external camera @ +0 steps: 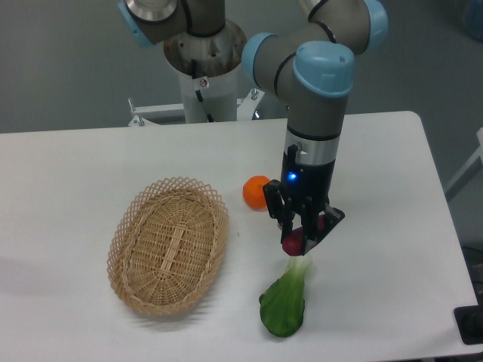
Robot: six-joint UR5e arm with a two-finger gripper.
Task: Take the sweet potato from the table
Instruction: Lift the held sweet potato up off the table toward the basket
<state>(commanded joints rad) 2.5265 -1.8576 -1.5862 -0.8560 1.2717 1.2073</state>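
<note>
Camera view, sweet potato (293,243) clamped between black fingers (287,223), above table (377,249)

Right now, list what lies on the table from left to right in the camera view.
wicker basket → orange → bok choy. The sweet potato in the hand overlaps the bok choy's span, so it is left out.

Backdrop: plain grey-green wall (68,68), matte, evenly lit, no windows in view. Furniture: large flat white rectangular desk (83,166) with rounded corners, filling the lower frame. Behind the desk's far edge, a white metal mounting bracket (151,111). At the desk's near right corner, a small black fixture (469,324), partly cut off.
</note>
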